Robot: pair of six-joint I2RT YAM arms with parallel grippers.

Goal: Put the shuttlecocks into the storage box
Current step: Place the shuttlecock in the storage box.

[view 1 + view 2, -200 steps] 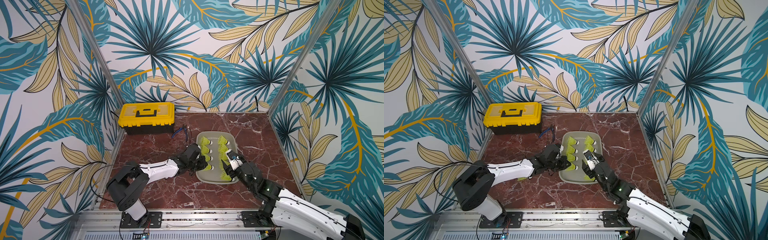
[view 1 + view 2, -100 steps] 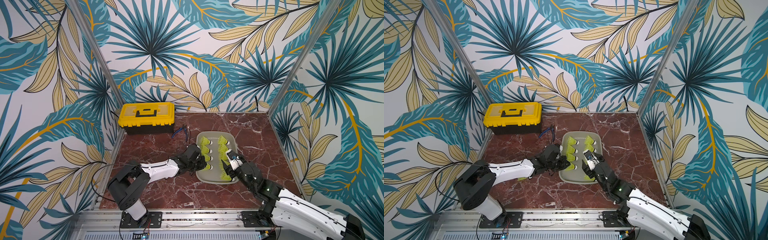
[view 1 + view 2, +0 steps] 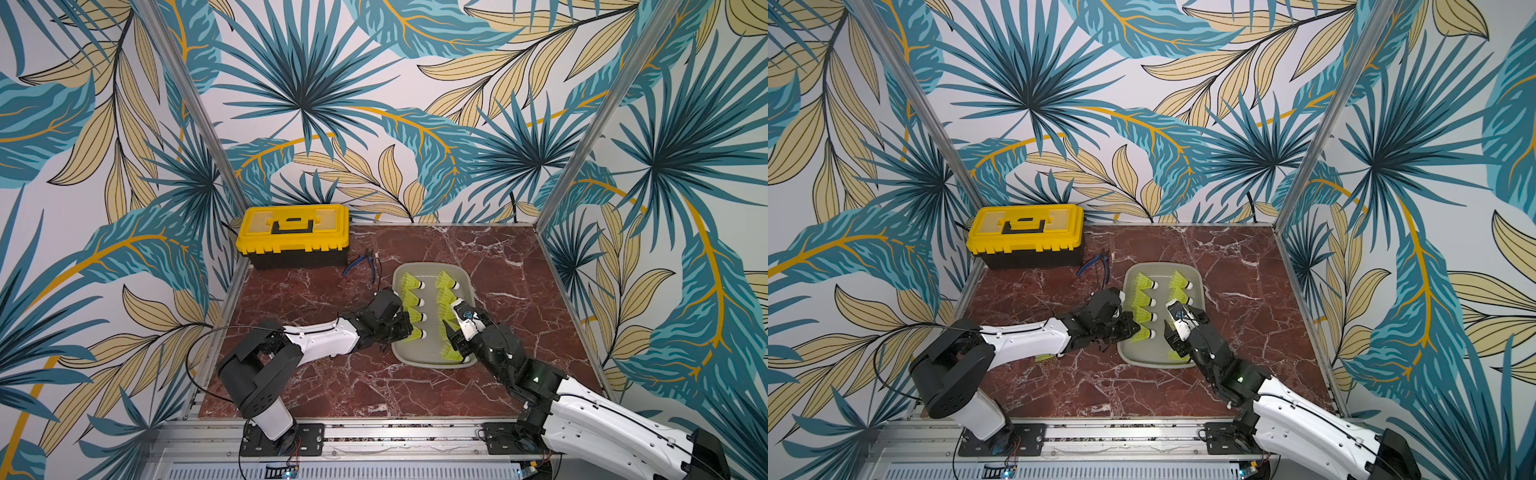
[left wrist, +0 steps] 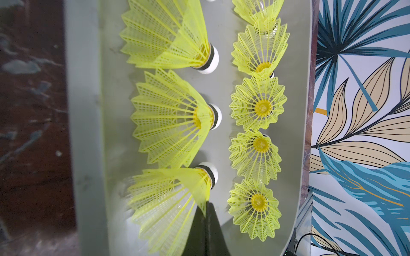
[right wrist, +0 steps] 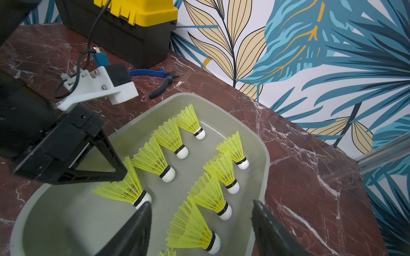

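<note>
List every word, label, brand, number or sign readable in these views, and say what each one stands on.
None: no readable text shows in any view.
Yellow-lidded toolbox: no lettering visible on lid or body.
Shuttlecocks, storage box, blue-handled pliers: plain, no markings visible.

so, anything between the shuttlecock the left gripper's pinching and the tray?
Nothing visible. The shuttlecock, pinched by its skirt edge in the left gripper, already sits inside the tray, last in its row. The open right gripper hangs over the neighbouring row, clear of the pinched one's cork.
</note>
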